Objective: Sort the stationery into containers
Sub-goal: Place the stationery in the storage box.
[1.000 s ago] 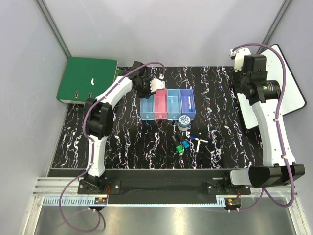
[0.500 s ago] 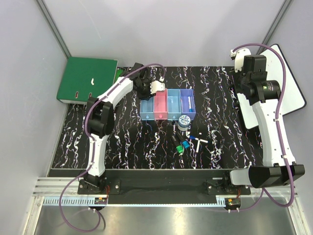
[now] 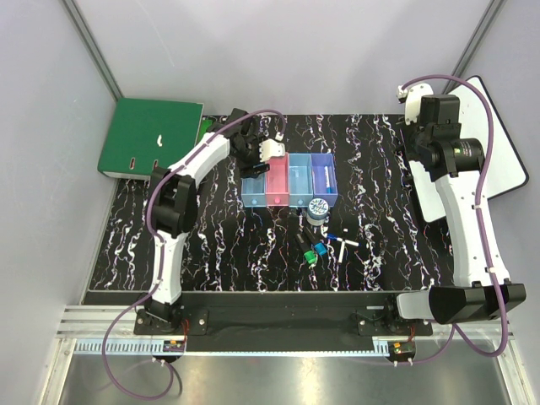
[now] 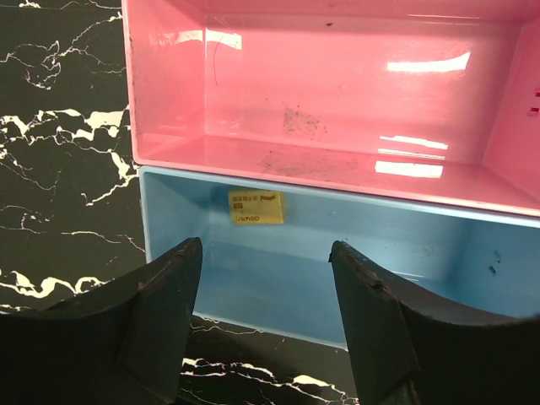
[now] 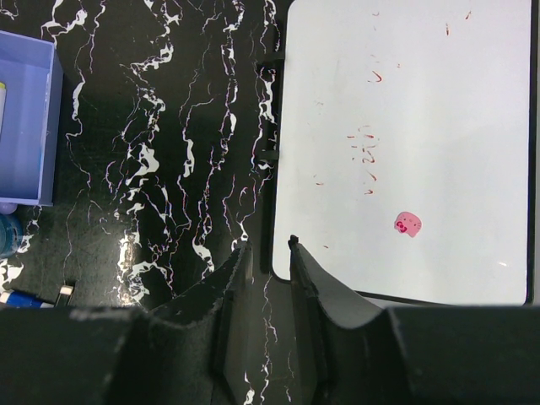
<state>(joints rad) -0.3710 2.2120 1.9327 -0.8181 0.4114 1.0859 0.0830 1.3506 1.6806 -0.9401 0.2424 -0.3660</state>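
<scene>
Quick rundown: your left jaws hang spread wide over the bins (image 3: 289, 201), right above the left-end blue bin (image 4: 354, 245) next to the pink bin (image 4: 337, 93), and there's nothing between them. A small yellow printed slab (image 4: 256, 206) shows in that blue bin. It could be an eraser, but I can't say for sure. Your right jaws sit over by the right edge of the table (image 3: 211, 245), above the rim of the white board (image 5: 405, 126). They're almost together, with a slim gap and nothing in it.

The loose stuff is mid-table, on the near side of the bins. The tape roll (image 3: 318, 208) sits just beside the near wall of the purple bin (image 3: 315, 187). I'd guess it's light and rigid, so pinch it across the rim from the sides. That round edge may slip if you're off centre.

The markers (image 3: 309, 246) and white pens (image 3: 342, 241) lie bunched together a bit closer to the near edge. They're probably light, stiff and keen to roll, so take each one across the barrel around mid-length. The pens are thin and lie flat, so you'll likely need the tips right down at the table.
</scene>
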